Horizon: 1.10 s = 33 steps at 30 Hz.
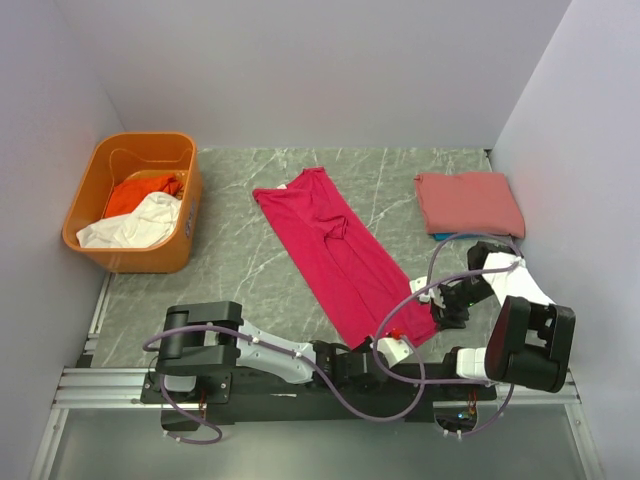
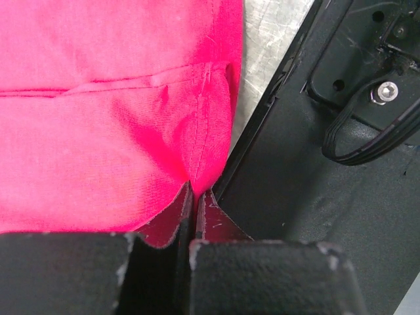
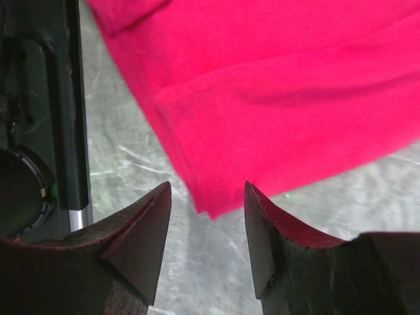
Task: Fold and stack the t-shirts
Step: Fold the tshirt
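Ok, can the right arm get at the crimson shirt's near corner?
Probably yes. The right gripper is open, with a corner of the crimson shirt lying ahead between its fingers and only bare table around. The left gripper, shut on the hem, is not in the way.

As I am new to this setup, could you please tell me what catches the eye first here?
A bright crimson-pink t-shirt lies diagonally across the middle of the table, its near end pinched by the left fingers. A folded salmon-pink shirt sits at the far right, and an orange tub holding orange and white cloth stands far left.
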Each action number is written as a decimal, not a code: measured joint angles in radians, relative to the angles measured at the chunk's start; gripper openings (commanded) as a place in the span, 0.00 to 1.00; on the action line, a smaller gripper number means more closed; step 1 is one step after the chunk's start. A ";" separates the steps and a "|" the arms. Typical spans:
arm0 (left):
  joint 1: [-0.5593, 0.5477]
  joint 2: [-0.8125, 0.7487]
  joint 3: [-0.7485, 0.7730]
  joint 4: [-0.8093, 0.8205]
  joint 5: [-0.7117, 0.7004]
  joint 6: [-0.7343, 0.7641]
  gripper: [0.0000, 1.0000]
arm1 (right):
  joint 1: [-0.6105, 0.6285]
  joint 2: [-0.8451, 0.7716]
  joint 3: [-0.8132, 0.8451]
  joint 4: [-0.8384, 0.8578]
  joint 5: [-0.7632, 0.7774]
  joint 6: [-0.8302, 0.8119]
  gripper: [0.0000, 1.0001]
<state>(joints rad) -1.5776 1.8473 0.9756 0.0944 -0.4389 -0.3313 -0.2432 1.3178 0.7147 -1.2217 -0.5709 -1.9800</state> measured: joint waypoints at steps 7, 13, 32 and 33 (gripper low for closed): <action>0.018 -0.014 -0.027 0.031 0.014 -0.030 0.01 | 0.060 -0.001 -0.105 0.104 0.086 -0.003 0.55; 0.074 -0.047 -0.076 0.061 0.036 -0.048 0.01 | 0.111 -0.016 -0.111 0.141 0.116 -0.003 0.45; 0.164 -0.211 -0.220 0.148 0.344 -0.056 0.01 | 0.159 -0.064 0.140 -0.012 -0.013 -0.006 0.00; 0.178 -0.232 -0.220 0.150 0.367 -0.056 0.00 | 0.175 -0.061 0.180 -0.027 -0.029 -0.006 0.00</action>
<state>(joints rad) -1.3994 1.6157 0.7551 0.2440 -0.0715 -0.3874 -0.0685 1.2572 0.8948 -1.2491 -0.5995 -1.9865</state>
